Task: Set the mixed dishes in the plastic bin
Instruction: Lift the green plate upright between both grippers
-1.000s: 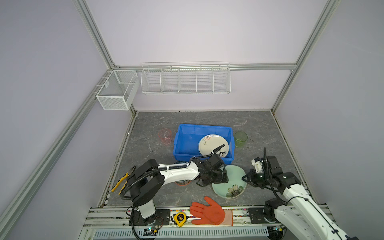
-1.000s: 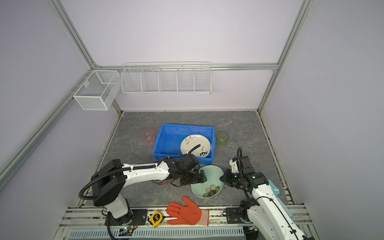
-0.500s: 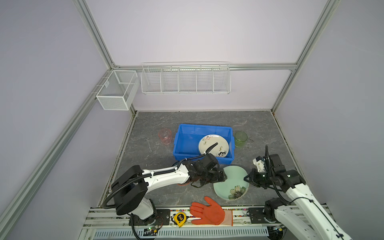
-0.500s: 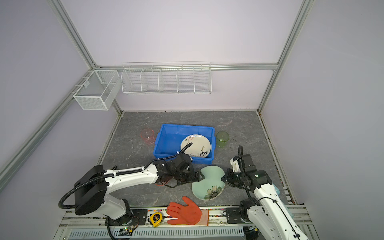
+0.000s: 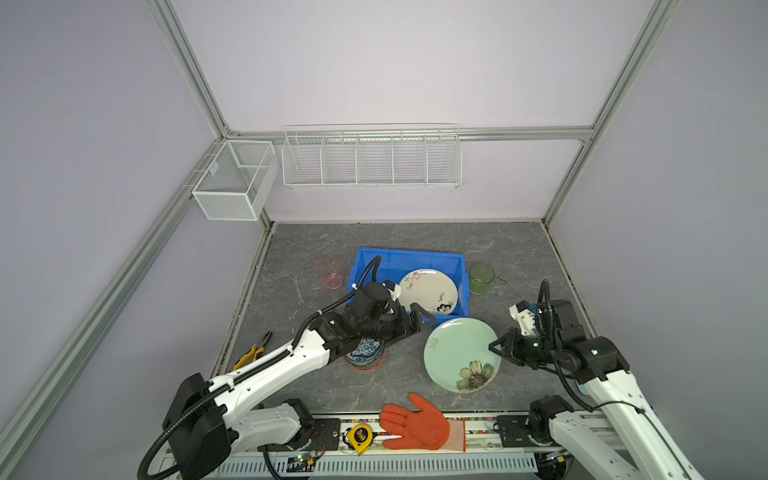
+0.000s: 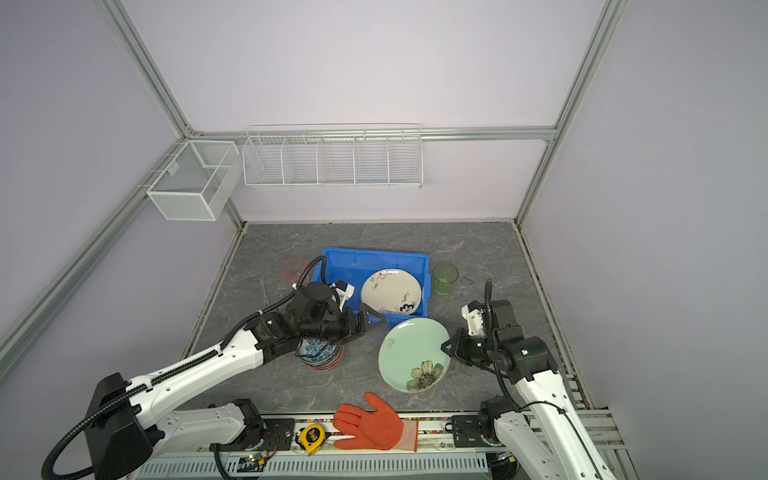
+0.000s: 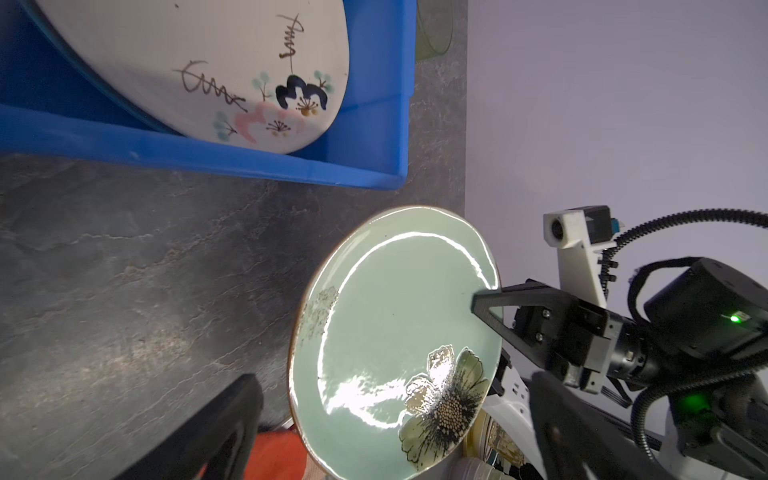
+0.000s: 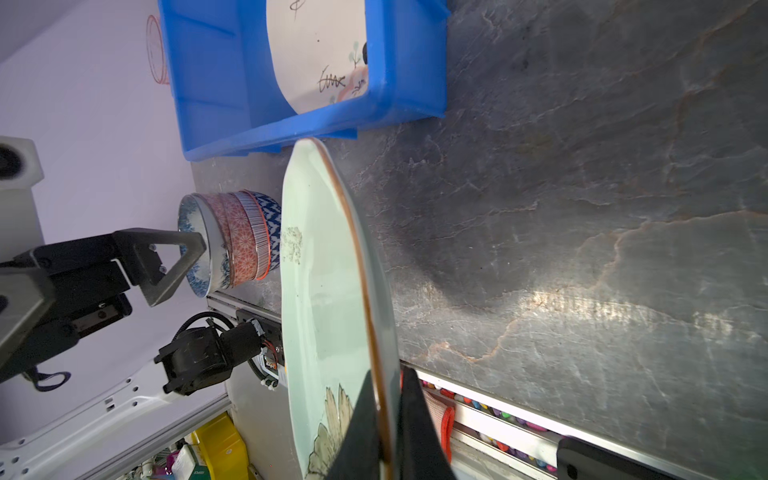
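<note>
While the right fingers (image 5: 500, 343) clench the mint green plate (image 5: 455, 353) by its right rim, tilted just near of the blue plastic bin (image 5: 411, 262), the left fingers (image 8: 145, 237) gape empty to its left.

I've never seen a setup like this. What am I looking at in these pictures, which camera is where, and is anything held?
This is a robot with a left arm and a right arm at the near edge of a grey table. Both top views look down on the whole scene; each wrist view comes from a camera riding on one arm. The right gripper is shut on the rim of a mint green plate. The left gripper is open and empty, near a stack of patterned bowls. A floral cream plate lies in the blue plastic bin. A pink cup and a green cup stand on either side of it. An orange glove, a yellow tape measure, pliers and a wrench lie about too.
</note>
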`<move>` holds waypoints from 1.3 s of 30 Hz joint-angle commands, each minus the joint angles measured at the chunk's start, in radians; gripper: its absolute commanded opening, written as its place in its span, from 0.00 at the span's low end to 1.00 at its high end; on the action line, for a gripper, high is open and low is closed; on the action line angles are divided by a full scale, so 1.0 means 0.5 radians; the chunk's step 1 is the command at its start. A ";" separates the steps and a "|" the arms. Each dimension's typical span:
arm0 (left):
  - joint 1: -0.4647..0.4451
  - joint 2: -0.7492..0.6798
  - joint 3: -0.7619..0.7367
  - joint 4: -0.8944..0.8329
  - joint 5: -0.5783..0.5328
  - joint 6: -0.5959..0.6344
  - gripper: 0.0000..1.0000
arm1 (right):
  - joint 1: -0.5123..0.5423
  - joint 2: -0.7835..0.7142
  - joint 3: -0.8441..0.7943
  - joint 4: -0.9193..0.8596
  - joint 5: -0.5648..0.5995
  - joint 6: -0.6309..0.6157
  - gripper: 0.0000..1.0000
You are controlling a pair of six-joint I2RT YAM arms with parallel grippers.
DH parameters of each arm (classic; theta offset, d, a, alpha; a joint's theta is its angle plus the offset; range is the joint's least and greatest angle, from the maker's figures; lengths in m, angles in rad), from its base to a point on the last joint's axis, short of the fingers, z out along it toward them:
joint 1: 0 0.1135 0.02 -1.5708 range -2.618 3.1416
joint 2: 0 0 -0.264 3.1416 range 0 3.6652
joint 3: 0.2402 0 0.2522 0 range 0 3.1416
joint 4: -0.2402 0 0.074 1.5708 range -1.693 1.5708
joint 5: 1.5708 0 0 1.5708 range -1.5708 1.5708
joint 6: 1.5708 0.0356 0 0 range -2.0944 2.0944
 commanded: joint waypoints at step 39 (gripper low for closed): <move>0.329 -0.149 -0.280 0.836 0.380 -0.408 0.53 | 0.166 0.512 0.381 1.180 -0.491 0.502 0.06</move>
